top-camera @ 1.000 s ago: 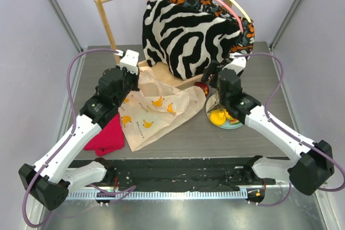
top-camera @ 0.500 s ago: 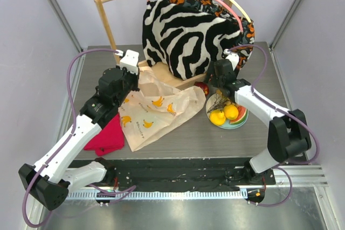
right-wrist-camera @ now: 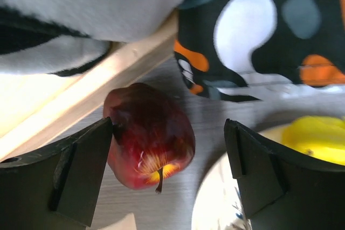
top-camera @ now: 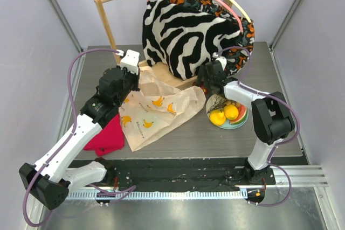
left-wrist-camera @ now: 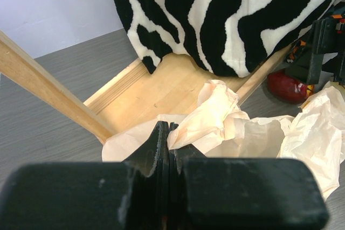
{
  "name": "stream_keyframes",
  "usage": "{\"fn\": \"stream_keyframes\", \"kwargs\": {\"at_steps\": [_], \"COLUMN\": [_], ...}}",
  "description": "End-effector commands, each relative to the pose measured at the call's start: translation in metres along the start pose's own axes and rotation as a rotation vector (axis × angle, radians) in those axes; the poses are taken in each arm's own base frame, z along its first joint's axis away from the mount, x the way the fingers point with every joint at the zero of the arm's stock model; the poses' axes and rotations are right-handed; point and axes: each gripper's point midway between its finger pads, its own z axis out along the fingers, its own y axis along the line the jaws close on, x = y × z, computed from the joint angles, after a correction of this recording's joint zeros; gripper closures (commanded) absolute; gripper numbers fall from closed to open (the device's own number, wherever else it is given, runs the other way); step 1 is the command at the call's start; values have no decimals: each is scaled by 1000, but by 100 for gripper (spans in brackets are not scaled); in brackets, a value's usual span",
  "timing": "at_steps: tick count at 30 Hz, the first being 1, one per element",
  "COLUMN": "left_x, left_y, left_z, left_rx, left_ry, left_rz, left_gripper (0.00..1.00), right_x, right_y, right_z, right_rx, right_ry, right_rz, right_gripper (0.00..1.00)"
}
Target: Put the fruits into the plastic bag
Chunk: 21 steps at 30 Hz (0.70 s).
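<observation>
The plastic bag, cream with printed bananas, lies crumpled left of centre. My left gripper is shut on a bunched edge of the bag by the wooden rack base. A dark red apple lies on the table between the rack base and the plate. My right gripper stands open around the apple, one finger on each side. The left finger is close against the apple and the right finger stands apart from it. A lemon and an orange rest on the plate, with a dry grape stem beside them.
A zebra-striped garment hangs on a wooden rack just behind both grippers, with a patterned dark cloth behind the apple. The rack's base board lies under it. A red cloth lies at the bag's left.
My right arm swung from over the plate to the back left and now brackets the apple, its jaws a little wider. The left arm and bag have not moved.
</observation>
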Motion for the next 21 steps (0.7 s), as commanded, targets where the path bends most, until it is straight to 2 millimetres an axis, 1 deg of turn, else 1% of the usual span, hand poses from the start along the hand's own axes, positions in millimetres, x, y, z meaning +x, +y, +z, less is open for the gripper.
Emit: {"fn": "stream_keyframes", "kwargs": {"at_steps": [1,6,12,16,19,20,21], "left_x": [-21,-22,-23,-23,-24,-25,-25], "left_y": [3,4,4,2,3,3,3], "left_z": [-1,-1,-2,-2,-3,-3,-3], "left_rx": [-14,-16,-11,-7,-8,-7,-9], "left_ry": [-64,-67,-70,-70,-73,-76,-76], "left_rz": [-20,-21,-21,-21,-22,-22,-23], "left_gripper": [100,100,100,100,100,100,100], "right_x": [-12,-2,13,26,27,26,26], "right_y": [19,20,22,19,21,21,20], "right_z": [7,17,19,24,21,19,19], "right_rx": [-74,-73,-83,-65,-78,-81,-79], "right_ry": [-33,0,36,68,67,67,66], "right_rz": [2,7,12,27,34,36,35], "right_gripper": [9,9,10,16,26,36,40]}}
